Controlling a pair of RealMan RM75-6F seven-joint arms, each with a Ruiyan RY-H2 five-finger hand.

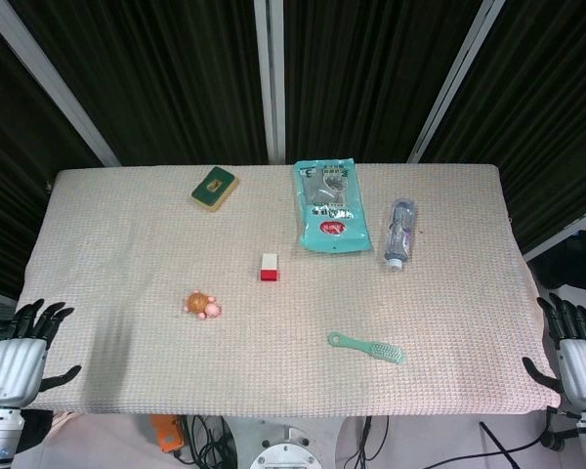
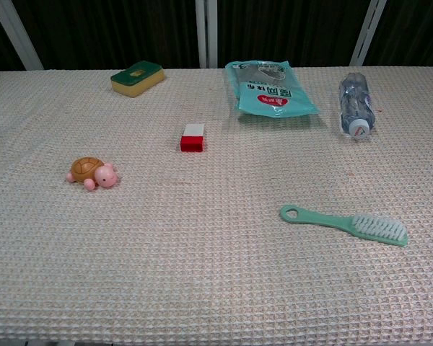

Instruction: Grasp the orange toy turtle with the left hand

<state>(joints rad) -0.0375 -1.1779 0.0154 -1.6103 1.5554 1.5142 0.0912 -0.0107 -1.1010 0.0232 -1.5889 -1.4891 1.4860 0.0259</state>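
The orange toy turtle (image 1: 203,305) (image 2: 92,172) has an orange shell and pink head and feet. It lies on the cloth-covered table (image 1: 127,234), left of the middle. My left hand (image 1: 20,354) hovers off the table's front left corner, fingers apart and holding nothing, well to the left of the turtle. At the front right corner my right hand (image 1: 573,354) is likewise empty with spread fingers. Neither hand shows in the chest view.
A red-and-white block (image 1: 270,267) (image 2: 192,137) sits mid-table. A green-and-yellow sponge (image 1: 214,188) (image 2: 137,78) lies at the back left. A teal packet (image 1: 328,205) (image 2: 268,88) and a water bottle (image 1: 399,233) (image 2: 356,107) lie at the back right. A green brush (image 1: 367,347) (image 2: 346,223) lies front right.
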